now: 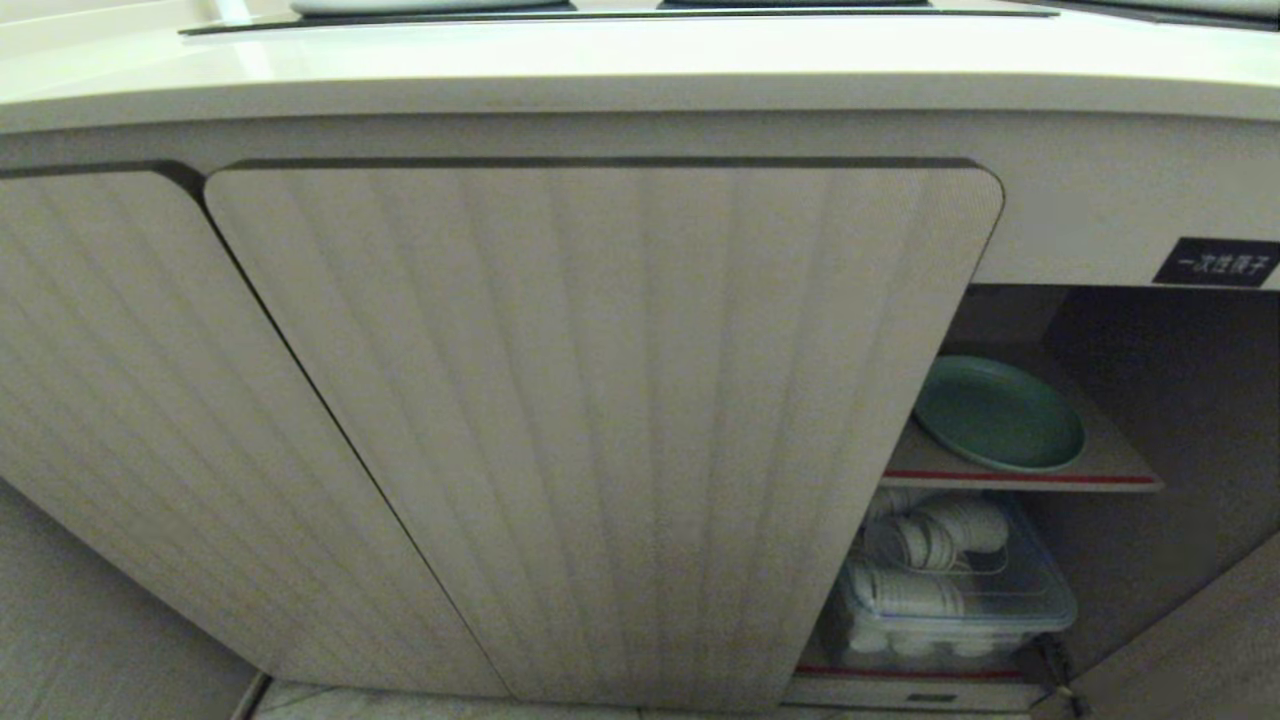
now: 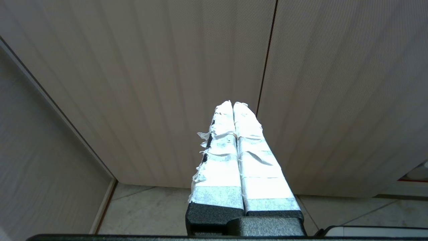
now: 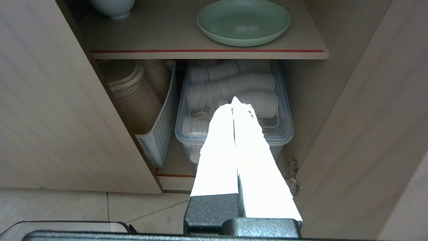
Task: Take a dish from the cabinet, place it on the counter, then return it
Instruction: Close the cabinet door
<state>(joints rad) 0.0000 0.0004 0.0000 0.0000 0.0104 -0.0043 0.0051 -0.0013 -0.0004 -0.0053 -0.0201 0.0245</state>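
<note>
The right end effector (image 3: 234, 102) was closed and held nothing, its taped fingers (image 3: 220, 140) pressed together and aimed into the open right bay of the cabinet (image 1: 600, 400). The left end effector (image 2: 233, 103) was closed and empty too, its fingers facing the ribbed doors (image 2: 167, 83) above the tiled floor (image 2: 147, 211). Neither arm showed in the head view. The dish (image 3: 243, 21) lay flat on the red-edged shelf (image 3: 207, 52) inside the cabinet, near the shelf's front edge, apart from both end effectors. A pale bowl (image 3: 112, 6) stood further along the same shelf. Under the shelf sat a clear bin (image 3: 281, 130) of white cups beside a white basket (image 3: 157, 140) of tan bowls. The table (image 1: 640, 60) ran above the doors, and a black label (image 1: 1216, 262) sat over the open bay.
</note>
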